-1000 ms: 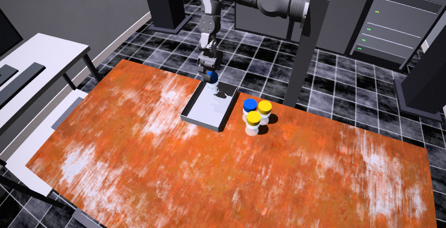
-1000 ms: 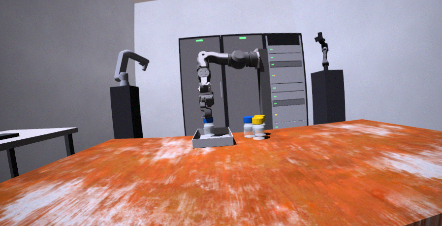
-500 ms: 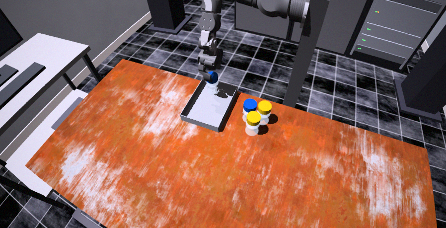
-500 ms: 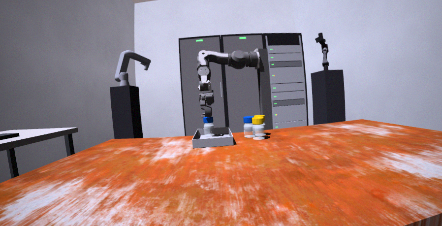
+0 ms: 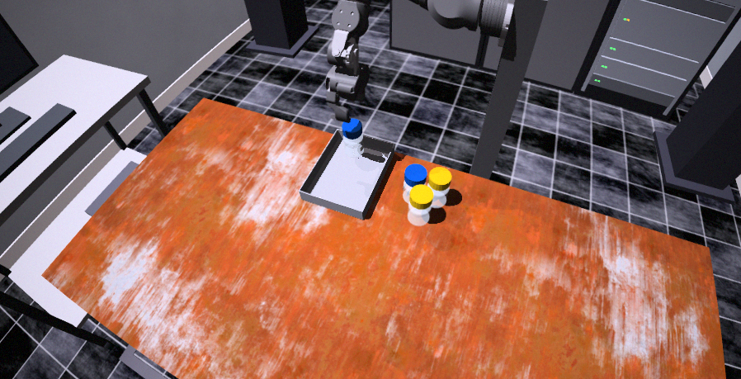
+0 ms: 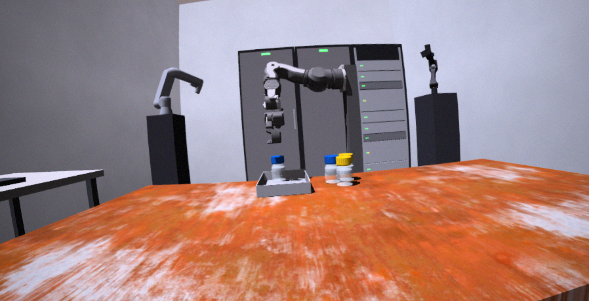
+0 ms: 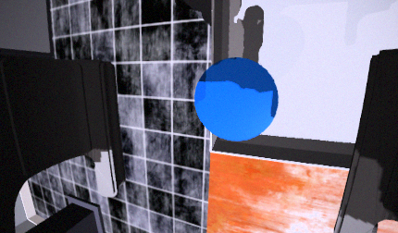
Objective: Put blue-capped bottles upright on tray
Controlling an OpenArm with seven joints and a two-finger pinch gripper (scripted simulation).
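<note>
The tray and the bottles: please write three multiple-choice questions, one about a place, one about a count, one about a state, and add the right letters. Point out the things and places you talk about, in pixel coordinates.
1. Where is the tray?
A) On the orange table
B) On the floor
C) On the white desk

2. How many bottles have a yellow cap?
A) One
B) Two
C) Four

3. What is the state of the tool?
A) Shut on a yellow-capped bottle
B) Lying on the table
C) Open, above the blue-capped bottle in the tray

1: A, the tray [image 5: 332, 206] [image 6: 284, 190] rests on the orange table [image 5: 362, 293] [image 6: 296, 237].
2: B, two yellow caps [image 5: 421, 197] [image 5: 440, 178] show beside a blue one.
3: C, the tool [image 5: 343, 116] [image 6: 273, 140] is over the blue-capped bottle [image 5: 352, 135] [image 6: 278, 168] [image 7: 236, 99], its fingers apart and clear of the cap.
</note>
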